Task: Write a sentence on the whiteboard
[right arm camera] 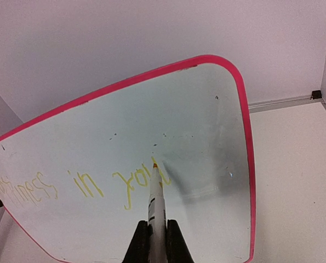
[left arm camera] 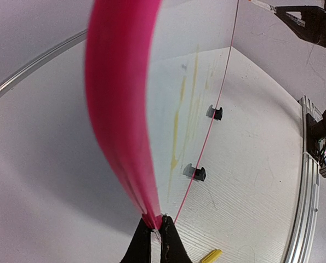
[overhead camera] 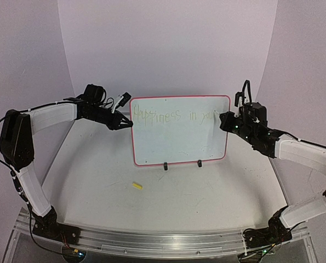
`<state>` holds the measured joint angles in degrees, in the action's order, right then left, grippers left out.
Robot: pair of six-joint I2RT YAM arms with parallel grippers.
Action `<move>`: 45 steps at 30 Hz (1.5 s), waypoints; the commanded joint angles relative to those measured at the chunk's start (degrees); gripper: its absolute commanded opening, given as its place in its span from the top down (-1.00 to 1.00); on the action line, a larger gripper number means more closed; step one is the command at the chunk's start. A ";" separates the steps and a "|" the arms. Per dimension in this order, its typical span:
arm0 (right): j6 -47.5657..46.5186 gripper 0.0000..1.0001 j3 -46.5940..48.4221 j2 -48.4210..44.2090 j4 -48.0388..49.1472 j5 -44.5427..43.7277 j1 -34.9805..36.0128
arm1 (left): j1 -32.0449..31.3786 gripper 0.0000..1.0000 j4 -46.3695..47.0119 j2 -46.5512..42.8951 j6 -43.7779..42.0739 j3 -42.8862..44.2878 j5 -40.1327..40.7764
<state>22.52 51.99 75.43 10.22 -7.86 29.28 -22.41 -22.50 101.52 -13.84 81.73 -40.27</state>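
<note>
The whiteboard point(overhead camera: 179, 142) stands upright on two black clip feet point(overhead camera: 165, 166) at the back of the table. My left gripper point(overhead camera: 129, 121) is shut on its pink left edge point(left arm camera: 121, 109). My right gripper point(overhead camera: 224, 120) is shut on a white marker point(right arm camera: 156, 200). The marker's yellow tip touches the board point(right arm camera: 206, 109) at the end of the writing. The sentence point(overhead camera: 173, 116) is in faint yellow strokes and reads "Happiness in you" on one line, with "in you" point(right arm camera: 113, 183) close in the right wrist view.
A small yellow marker cap point(overhead camera: 137, 186) lies on the white table in front of the board, also in the left wrist view as the cap point(left arm camera: 211, 255). An aluminium rail point(overhead camera: 163, 241) runs along the near edge. Flat white walls enclose the back.
</note>
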 commanded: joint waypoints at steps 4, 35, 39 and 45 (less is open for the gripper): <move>-0.84 1.00 0.92 1.08 1.82 -0.96 -0.27 | -1.05 1.00 0.06 -2.31 -2.23 0.66 0.68; -0.70 1.00 1.41 3.23 1.50 -4.89 -0.98 | -1.06 1.00 0.00 -2.12 -2.29 0.71 0.81; -0.09 1.00 0.63 3.44 1.34 -3.89 -1.06 | -1.06 1.00 0.02 -2.03 -2.28 0.69 0.81; 0.94 1.00 -0.91 3.92 0.78 -2.44 -1.07 | -1.07 1.00 0.00 -2.02 -2.28 0.71 0.74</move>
<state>22.13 52.30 78.83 10.70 -10.81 28.62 -22.57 -22.58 101.41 -14.01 81.73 -40.14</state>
